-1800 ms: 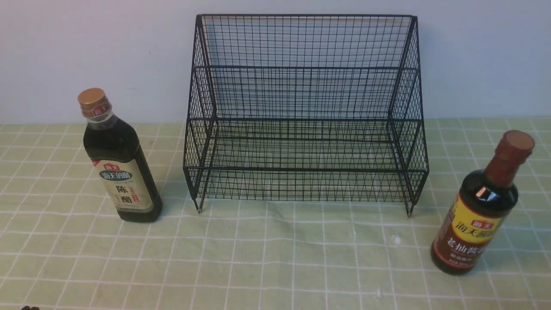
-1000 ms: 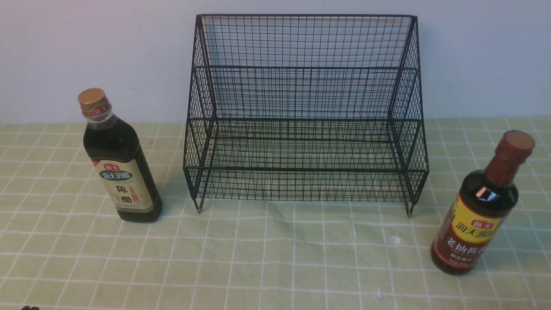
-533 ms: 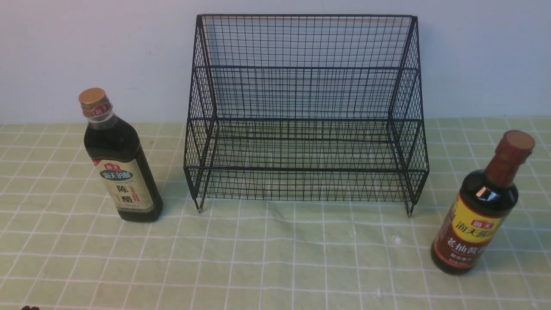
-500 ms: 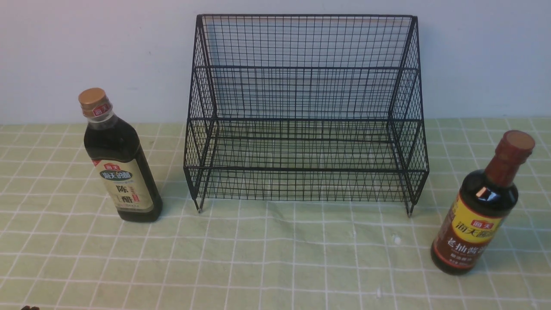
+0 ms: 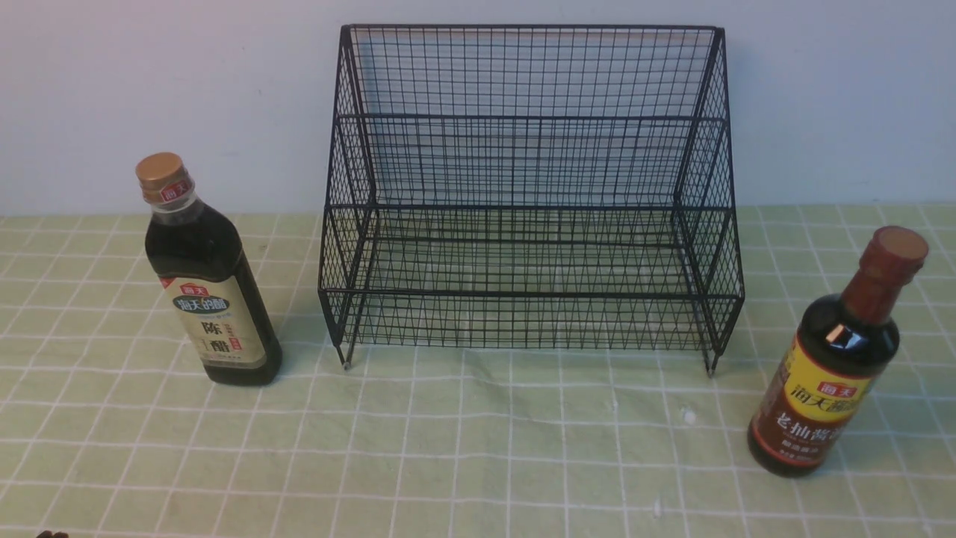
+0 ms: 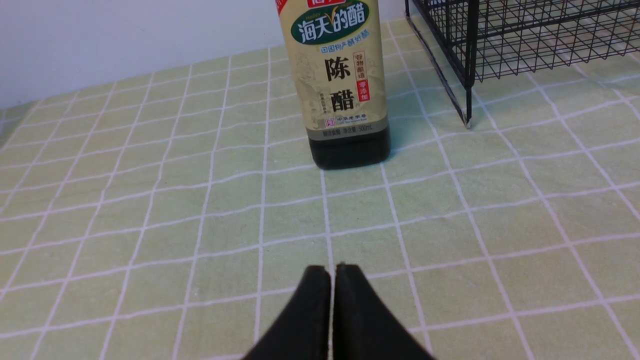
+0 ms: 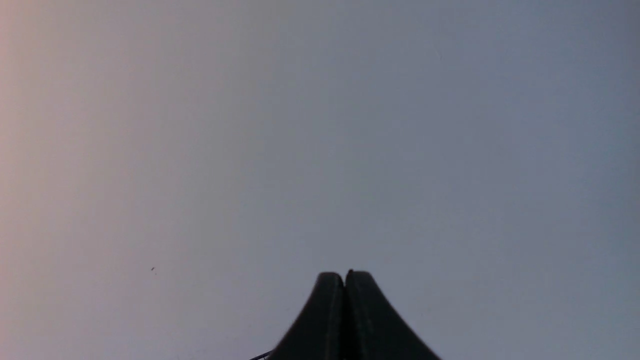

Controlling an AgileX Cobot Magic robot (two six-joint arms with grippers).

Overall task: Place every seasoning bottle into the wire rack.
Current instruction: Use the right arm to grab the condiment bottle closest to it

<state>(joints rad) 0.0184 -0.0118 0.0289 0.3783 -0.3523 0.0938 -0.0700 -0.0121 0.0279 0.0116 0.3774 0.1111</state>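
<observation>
Left gripper [image 6: 332, 270]: clenched, empty
Gold-cap bottle [image 6: 340, 85]: upright, ahead of left gripper, apart
Right gripper [image 7: 345, 275]: clenched, empty

- You've got a green checked tablecloth [image 5: 463, 448] as the surface.
- Wire rack [image 5: 523, 294] stands on it, centre-back.
- Gold-cap bottle [image 5: 213, 299] upright left of rack, red-cap bottle [image 5: 829, 373] upright right, neither touching it.

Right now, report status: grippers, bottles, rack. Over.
Left gripper shut, empty, facing gold-cap bottle. Right gripper shut, empty. Gold-cap and red-cap bottle upright, either side of wire rack, neither inside. Nothing in the way.
</observation>
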